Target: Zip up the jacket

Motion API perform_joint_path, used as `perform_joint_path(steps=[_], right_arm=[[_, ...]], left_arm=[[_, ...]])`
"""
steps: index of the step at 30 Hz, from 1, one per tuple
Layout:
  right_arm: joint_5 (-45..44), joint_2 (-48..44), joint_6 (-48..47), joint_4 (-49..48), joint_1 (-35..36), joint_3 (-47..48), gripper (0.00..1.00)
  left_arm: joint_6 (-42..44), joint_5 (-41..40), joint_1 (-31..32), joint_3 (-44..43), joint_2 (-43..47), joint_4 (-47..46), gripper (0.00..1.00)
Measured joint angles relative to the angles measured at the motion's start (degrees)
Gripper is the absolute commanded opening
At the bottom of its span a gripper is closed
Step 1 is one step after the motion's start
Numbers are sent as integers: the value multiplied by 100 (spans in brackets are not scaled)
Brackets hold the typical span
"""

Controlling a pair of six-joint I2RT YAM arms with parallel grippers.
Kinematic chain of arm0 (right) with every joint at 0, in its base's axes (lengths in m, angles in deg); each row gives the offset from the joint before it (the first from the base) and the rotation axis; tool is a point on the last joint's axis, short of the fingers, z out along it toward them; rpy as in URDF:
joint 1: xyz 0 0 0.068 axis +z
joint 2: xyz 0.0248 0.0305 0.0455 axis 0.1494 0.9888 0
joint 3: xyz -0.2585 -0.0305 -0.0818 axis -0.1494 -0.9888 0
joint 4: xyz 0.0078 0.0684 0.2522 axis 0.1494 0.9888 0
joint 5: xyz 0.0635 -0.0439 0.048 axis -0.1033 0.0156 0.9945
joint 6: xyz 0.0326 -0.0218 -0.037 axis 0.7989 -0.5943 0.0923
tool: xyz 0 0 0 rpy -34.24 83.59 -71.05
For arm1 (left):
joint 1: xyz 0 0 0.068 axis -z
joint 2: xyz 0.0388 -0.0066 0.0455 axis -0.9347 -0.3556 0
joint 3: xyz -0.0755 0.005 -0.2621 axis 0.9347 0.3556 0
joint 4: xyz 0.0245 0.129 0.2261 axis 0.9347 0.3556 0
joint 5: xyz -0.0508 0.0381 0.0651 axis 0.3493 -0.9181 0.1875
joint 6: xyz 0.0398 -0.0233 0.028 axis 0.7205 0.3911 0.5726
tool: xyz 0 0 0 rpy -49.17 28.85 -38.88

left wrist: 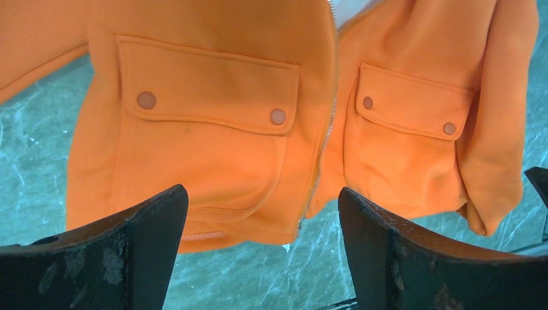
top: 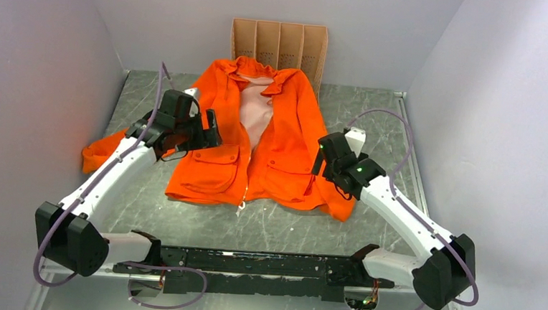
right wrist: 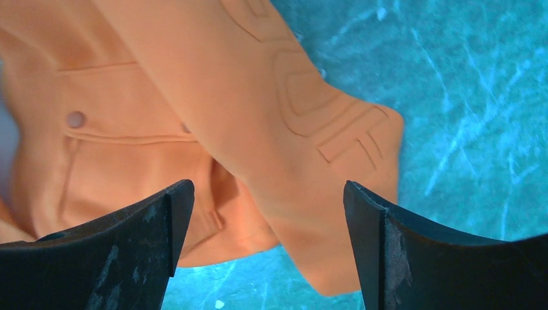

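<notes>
**One jacket, two wide-open hands, zip not yet run up**

One bright orange fabric jacket (top: 286, 141) lies face up in the middle of the table, collar toward the back wall and hem toward the arms. Count two flap pockets (left wrist: 207, 129) and four round snaps (left wrist: 147, 100), two on each flap. One metal zipper (left wrist: 323, 142) runs down between the pockets. Higher up the front gapes, and the pale pink lining (top: 259, 111) shows.

Two hands are in play. The left hand (left wrist: 262, 194) is spread wide over the hem and grips nothing. The right hand (right wrist: 268, 184) is just as wide over the sleeve cuff and is also empty.

The dark green marbled table (top: 373, 125) sits between pale grey walls (top: 48, 40). A brown rack with four slots (top: 279, 44) stands at the back.

One sleeve trails off to the left, partly hidden by the left arm. There is raised lettering on the other sleeve, which I can't read. I can't tell whether the zipper's lower teeth are joined.
</notes>
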Motion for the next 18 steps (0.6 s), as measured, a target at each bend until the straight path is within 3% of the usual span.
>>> perform_joint_path(steps=[12, 14, 18], right_arm=[[-22, 651, 195, 291, -39, -247, 78], [-24, 791, 170, 260, -70, -275, 66], [-87, 951, 37, 142, -238, -278, 21]], left_arm=[[387, 326, 205, 205, -9, -339, 89], [431, 372, 208, 260, -9, -382, 89], [494, 409, 210, 400, -7, -494, 88]])
